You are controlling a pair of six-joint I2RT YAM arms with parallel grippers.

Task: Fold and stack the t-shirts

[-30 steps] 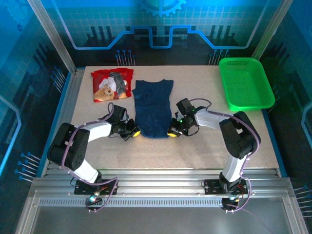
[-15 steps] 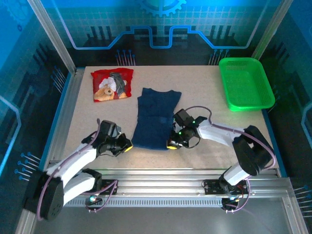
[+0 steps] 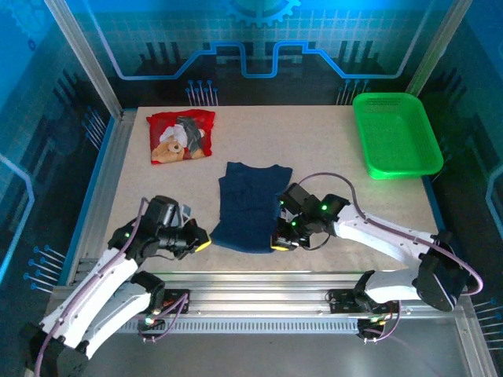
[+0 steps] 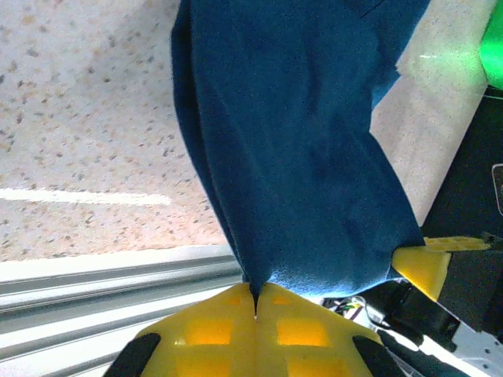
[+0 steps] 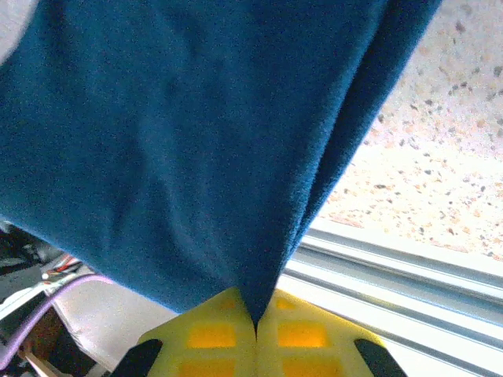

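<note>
Clamped at 6 o'clock on a bunched edge of the navy blue t-shirt [image 4: 299,157], with the left gripper [image 4: 255,310] and its yellow fingers [image 4: 216,330] pressed flat together. Spread from there in long folds up toward 12 and 1 o'clock. Touched at 4 o'clock, on the lower corner, by the right gripper's yellow finger [image 4: 423,265]. Beyond the cloth, speckled table [image 4: 78,118] from 9 to 11 o'clock. Pale metal rails [image 4: 94,290] at 7 to 8 o'clock, and a blurred green sliver [image 4: 495,47] at 2 o'clock.

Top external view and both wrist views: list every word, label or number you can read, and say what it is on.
No text can be read anywhere.
The red t-shirt carries a teddy-bear picture, with no legible lettering.
The navy t-shirt shows plain blue cloth.
The back panel has gear and line graphics, no words.
</note>
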